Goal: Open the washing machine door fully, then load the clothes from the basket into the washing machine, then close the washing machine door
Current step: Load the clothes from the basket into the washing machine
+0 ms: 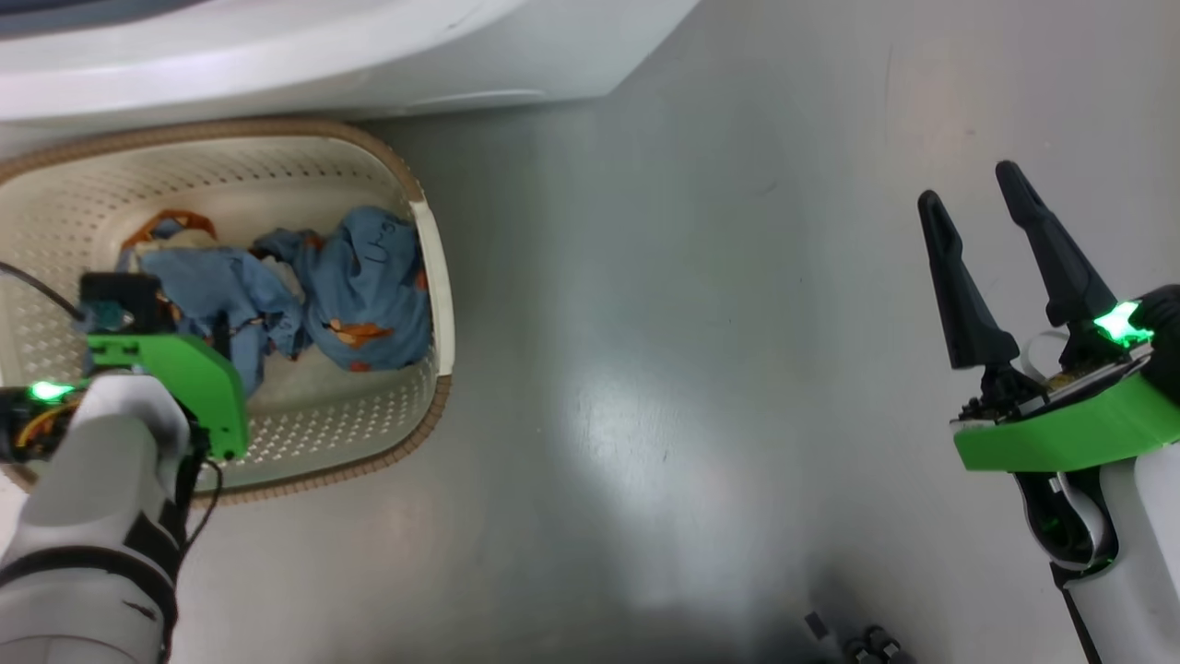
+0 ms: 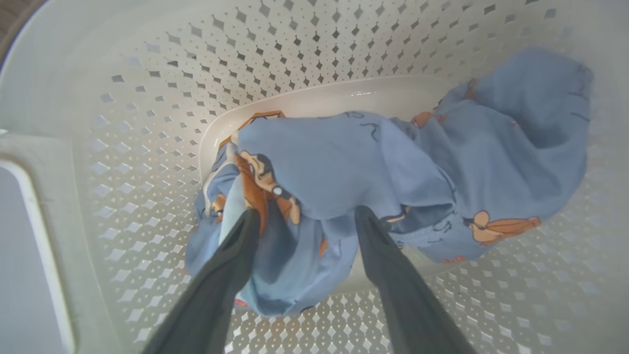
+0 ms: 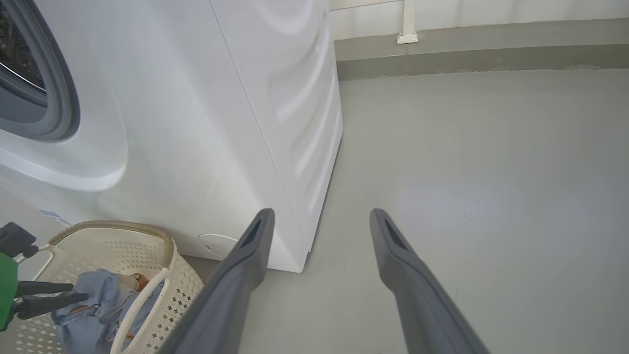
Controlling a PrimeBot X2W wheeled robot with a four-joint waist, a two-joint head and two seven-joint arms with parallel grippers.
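left wrist view: left gripper (image 2: 307,212) down in the basket (image 2: 147,123), jaws wide apart astride a fold of the clothes (image 2: 344,162), nothing clamped | head view: right gripper (image 1: 966,183) jaws wide, empty, over the floor (image 1: 691,323) | right wrist view: basket on floor against the washing machine (image 3: 196,123) front, grey gasket (image 3: 66,98) in sight

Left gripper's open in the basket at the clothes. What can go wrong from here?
1. The left gripper straddles one fold of the clothes; a thin pinch may slip.
2. Both garments lie bunched together, so one may trail and snag the basket rim.
3. The right gripper hangs open over the floor, not steadying the basket.
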